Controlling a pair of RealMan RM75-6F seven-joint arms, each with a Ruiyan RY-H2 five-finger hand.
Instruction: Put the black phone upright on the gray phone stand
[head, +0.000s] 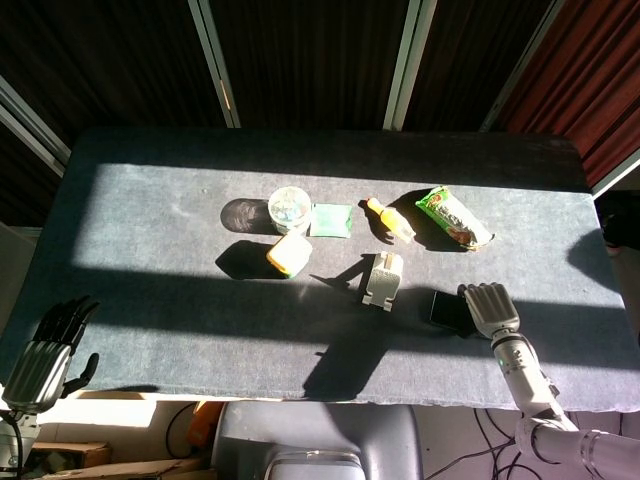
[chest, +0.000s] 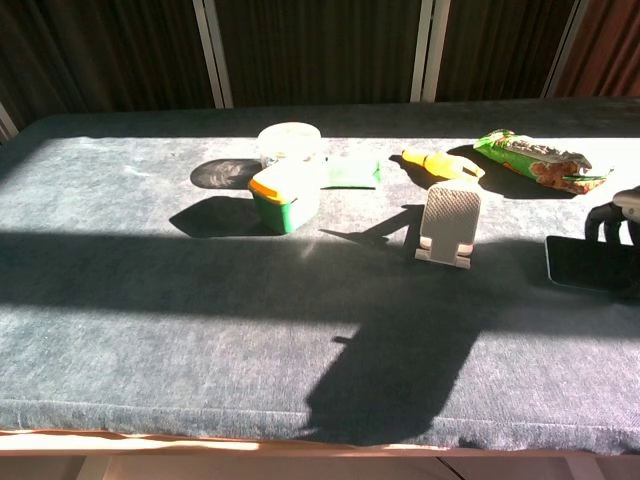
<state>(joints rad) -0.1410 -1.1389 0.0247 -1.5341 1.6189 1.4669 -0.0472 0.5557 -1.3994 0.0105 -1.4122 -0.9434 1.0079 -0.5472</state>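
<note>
At the near left, off the table edge, the left hand (head: 45, 350) hangs with fingers spread apart, holding nothing. The gray phone stand (head: 382, 280) sits upright near the middle of the table (head: 150, 220). Just right of it the black phone (head: 448, 309) is being lifted off the cloth. The right hand (head: 490, 308) grips the phone's right edge, fingers curled over it.

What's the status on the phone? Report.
Right hand gripping phone, starting to lift it. Left hand idle, empty. Stand upright, nothing blocking it.
</note>
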